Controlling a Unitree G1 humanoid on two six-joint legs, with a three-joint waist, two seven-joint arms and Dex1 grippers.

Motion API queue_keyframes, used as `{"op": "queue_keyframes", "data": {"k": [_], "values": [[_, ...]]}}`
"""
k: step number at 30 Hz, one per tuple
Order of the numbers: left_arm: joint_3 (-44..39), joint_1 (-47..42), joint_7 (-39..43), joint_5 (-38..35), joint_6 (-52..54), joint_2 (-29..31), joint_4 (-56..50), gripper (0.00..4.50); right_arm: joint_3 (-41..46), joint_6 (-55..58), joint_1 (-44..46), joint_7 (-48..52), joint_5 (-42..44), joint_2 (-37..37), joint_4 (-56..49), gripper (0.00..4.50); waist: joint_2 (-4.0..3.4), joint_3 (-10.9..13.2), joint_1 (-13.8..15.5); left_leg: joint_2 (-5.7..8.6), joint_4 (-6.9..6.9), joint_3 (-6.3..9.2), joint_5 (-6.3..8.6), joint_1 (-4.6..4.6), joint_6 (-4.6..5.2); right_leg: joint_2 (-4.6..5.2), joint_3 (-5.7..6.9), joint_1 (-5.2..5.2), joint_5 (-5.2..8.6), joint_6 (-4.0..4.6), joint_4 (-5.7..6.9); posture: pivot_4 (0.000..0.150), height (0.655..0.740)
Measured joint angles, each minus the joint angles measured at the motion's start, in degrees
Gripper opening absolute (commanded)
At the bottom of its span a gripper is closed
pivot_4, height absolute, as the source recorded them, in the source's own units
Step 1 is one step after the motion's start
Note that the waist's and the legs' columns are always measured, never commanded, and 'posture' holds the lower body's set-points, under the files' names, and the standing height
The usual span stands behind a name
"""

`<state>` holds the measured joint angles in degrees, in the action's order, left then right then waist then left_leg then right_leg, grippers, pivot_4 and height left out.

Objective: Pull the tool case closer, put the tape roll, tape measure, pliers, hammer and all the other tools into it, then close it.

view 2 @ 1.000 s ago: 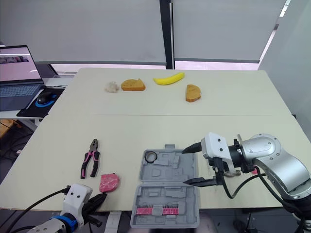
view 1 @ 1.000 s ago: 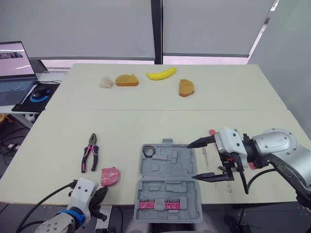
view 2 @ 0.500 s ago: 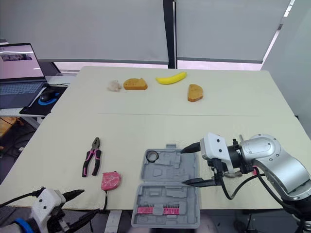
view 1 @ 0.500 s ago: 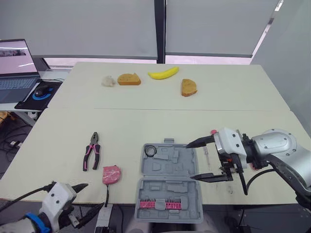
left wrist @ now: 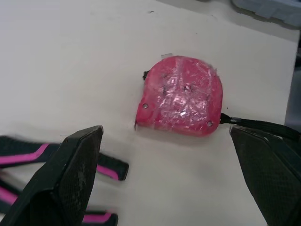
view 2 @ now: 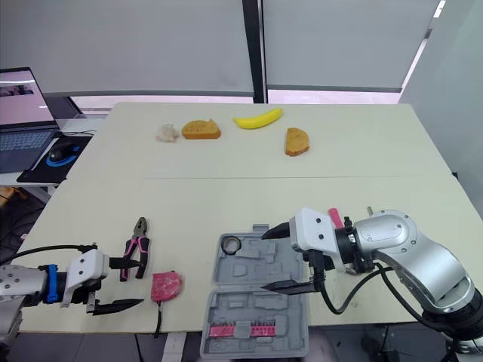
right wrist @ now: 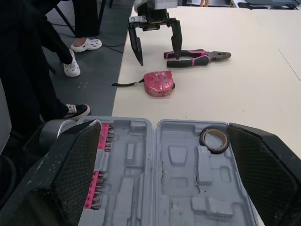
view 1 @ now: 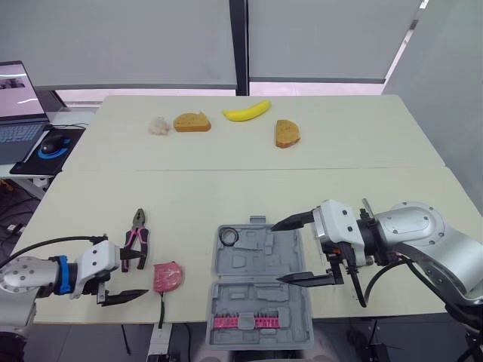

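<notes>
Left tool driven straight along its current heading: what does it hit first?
Likely the pink tape measure, lying on the table centred ahead of the open left tool; depth is hard to judge.

Illumination was bright and even. Diffuse daylight entered through the drawn blinds point(view 1: 136, 41) beyond the table point(view 1: 226, 188). The uncovered window strip point(view 1: 151, 94) beneath them was overexposed. Shadows on the tabletop were soft and faint. The tape measure point(left wrist: 181, 94) showed small specular highlights on its glossy wrapping and a narrow shadow along one edge. The floor point(right wrist: 94, 61) was darker.
</notes>
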<state>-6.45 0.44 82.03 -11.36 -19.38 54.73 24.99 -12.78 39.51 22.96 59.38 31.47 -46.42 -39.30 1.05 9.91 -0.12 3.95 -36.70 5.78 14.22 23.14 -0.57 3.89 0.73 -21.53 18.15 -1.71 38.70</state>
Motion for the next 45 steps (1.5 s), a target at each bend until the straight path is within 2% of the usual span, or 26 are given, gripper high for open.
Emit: {"op": "queue_keyframes", "data": {"k": [8,15,28,45], "values": [[3.4,-5.29,2.51,0.16,-2.63,-1.19,6.04,4.48,-0.36,0.84,-2.68,-1.4,0.0,-0.43,-1.82,4.5,0.0,0.01,-0.14,-0.02,-0.16,0.05,-0.01,-0.08,0.0,-0.03,0.05,-0.18,-0.01,-0.02,0.27,0.15,0.74],[4.85,-5.19,2.25,0.27,-2.17,-1.78,3.33,4.48,-0.39,0.91,-3.4,-1.94,0.04,-0.43,-2.46,4.5,0.01,0.0,-0.17,-0.02,-0.19,0.03,-0.01,-0.12,0.0,-0.04,0.03,-0.18,-0.02,-0.05,0.28,0.15,0.74],[7.89,-4.64,-3.22,3.64,-0.62,-4.01,-0.44,4.48,-0.86,1.59,-1.93,-1.89,0.47,-0.38,-2.47,4.5,0.01,0.0,-0.18,-0.02,-0.2,0.03,-0.01,-0.12,0.0,-0.06,0.02,-0.1,-0.03,-0.06,0.3,0.15,0.74],[8.5,-3.04,-6.54,4.81,-1.71,-4.22,0.75,4.48,-0.85,2.12,-2.13,-1.9,1.29,-1.5,-3.08,4.5,0.01,0.0,-0.17,-0.02,-0.21,0.04,-0.01,-0.18,0.0,-0.07,0.03,0.09,-0.03,-0.06,0.31,0.15,0.74]]}}
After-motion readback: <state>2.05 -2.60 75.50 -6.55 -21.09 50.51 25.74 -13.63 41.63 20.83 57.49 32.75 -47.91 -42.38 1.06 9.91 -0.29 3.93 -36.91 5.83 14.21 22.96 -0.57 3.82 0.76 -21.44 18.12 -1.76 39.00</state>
